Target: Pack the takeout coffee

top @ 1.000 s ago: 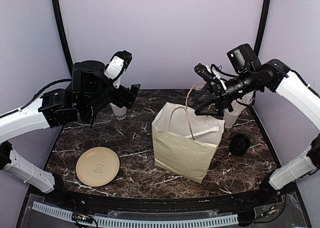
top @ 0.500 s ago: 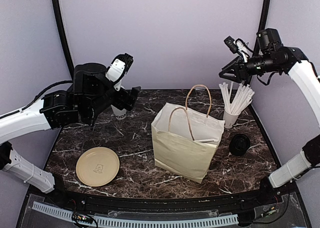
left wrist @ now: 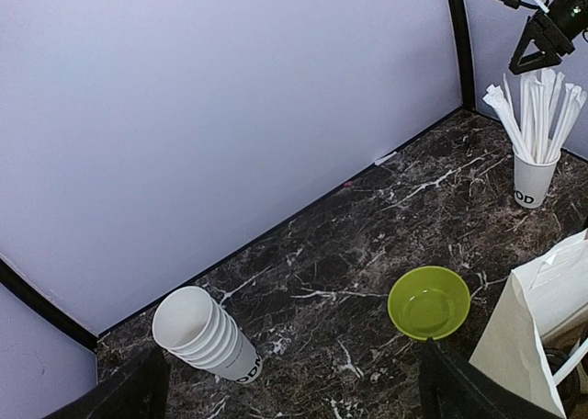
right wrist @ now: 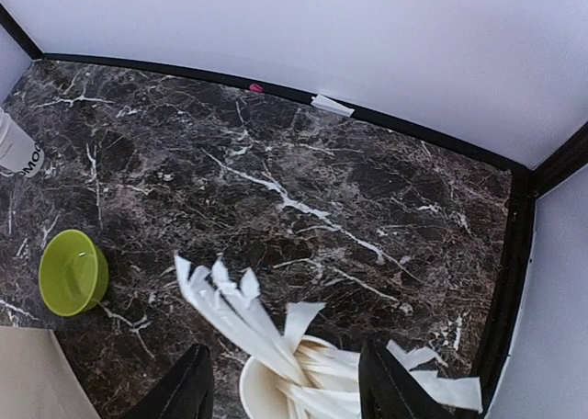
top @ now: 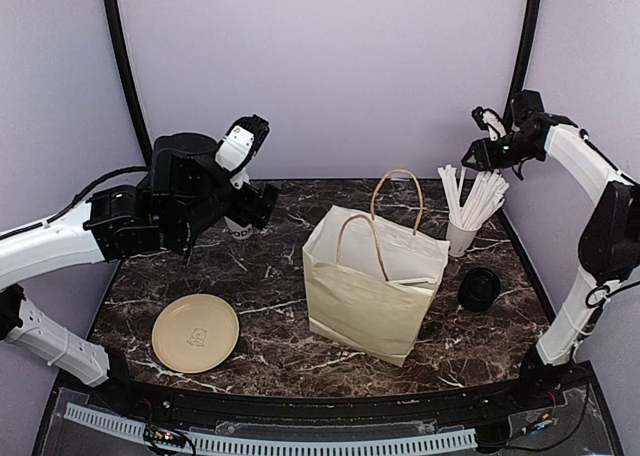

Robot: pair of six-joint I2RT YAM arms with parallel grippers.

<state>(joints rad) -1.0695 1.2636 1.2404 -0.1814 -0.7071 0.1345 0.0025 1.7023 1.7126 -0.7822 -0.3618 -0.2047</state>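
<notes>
As the black-lidded white paper coffee cup is hidden, probably inside the tall white paper bag (top: 365, 306), the spread, empty left gripper (left wrist: 292, 355) can wait while the right gripper (right wrist: 283, 345) goes down to the straws in the white cup and grips one.

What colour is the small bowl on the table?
The bowl is lime green, seen best in the left wrist view.

A dark, white-veined marble table (top: 270, 276) is enclosed by plain pale lilac walls (top: 320, 66), framed by black corner posts (top: 122, 66) and evenly lit.
</notes>
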